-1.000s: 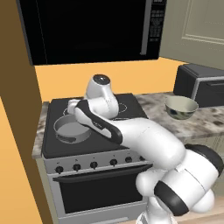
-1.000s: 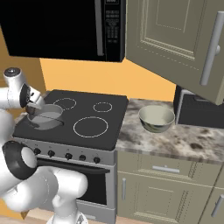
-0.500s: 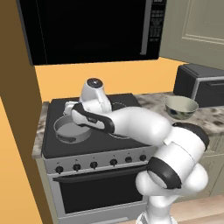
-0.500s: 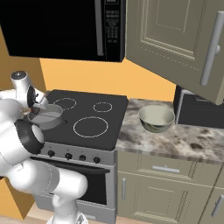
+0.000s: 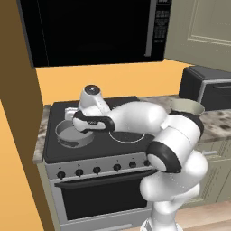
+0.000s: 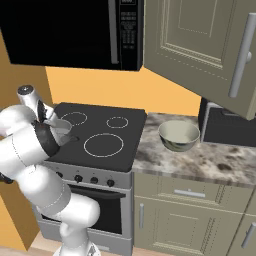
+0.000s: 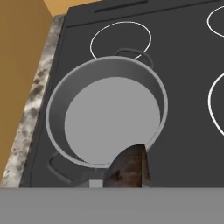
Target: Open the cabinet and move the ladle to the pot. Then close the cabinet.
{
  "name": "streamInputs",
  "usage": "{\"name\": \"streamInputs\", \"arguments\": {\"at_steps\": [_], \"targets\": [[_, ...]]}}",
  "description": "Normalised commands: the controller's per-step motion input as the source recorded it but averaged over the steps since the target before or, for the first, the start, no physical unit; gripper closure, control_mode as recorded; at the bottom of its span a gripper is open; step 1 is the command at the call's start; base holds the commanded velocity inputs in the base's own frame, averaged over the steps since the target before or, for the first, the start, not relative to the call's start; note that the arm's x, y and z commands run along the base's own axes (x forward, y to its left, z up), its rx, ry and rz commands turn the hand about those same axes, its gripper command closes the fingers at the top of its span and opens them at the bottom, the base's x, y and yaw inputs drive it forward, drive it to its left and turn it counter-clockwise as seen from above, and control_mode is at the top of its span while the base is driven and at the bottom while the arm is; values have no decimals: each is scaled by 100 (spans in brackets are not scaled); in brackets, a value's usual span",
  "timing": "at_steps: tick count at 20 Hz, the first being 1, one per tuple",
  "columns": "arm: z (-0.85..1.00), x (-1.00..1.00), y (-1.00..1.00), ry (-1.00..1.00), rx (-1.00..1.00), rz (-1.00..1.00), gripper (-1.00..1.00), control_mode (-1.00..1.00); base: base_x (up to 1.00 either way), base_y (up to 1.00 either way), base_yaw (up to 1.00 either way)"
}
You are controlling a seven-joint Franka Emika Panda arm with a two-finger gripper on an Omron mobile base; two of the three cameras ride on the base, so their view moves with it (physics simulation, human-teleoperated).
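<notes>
- Ladle [image 7: 127, 168] hangs with its brown, rust-mottled bowl just over the near rim of the pot [image 7: 107, 111], pinched by the pincer [image 5: 77, 122], whose fingers are pressed together on it.
- Pot sits on the front left burner of the black stove [image 5: 117, 140], grey and round, with side handles.
- Cabinet [image 6: 205, 47] door stands swung open at upper right of the right base view.
- Bowl [image 6: 178, 135] rests on the marble counter [image 6: 210, 162], beside the stove.
- Microwave [image 5: 94, 29] hangs above.
</notes>
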Motion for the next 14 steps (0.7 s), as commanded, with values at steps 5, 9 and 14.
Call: {"name": "streamInputs", "arguments": {"at_steps": [5, 9, 14], "targets": [[-17, 31, 9, 0, -1, 0, 100, -100, 0, 0, 0], [-26, 37, 15, 0, 0, 0, 100, -100, 0, 0, 0], [-25, 37, 17, 0, 0, 0, 100, -100, 0, 0, 0]]}}
